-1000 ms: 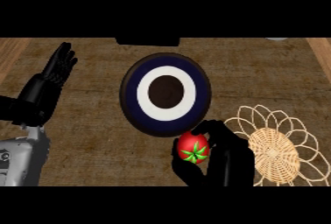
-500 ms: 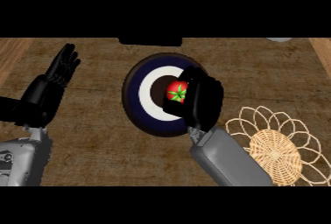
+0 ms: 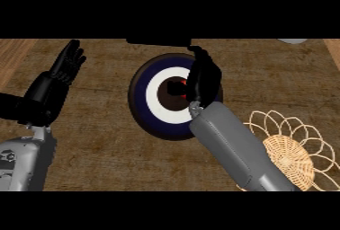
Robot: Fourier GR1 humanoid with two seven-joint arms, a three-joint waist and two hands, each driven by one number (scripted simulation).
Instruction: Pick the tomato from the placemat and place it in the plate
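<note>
Tomato (image 3: 178, 85) now lower on plate (image 3: 147, 96) centre, right hand (image 3: 203, 78) curled round it (mostly hidden).

We saw a dim, evenly lit scene with no clear light source. The brown counter (image 3: 100, 148) looked mottled and dull, without glare. Soft sheen lay on the grey right forearm (image 3: 239, 148) towards five o'clock. The black right hand (image 3: 203, 78) lost detail against the dark plate (image 3: 149, 96). Cast shadows were barely visible.
</note>
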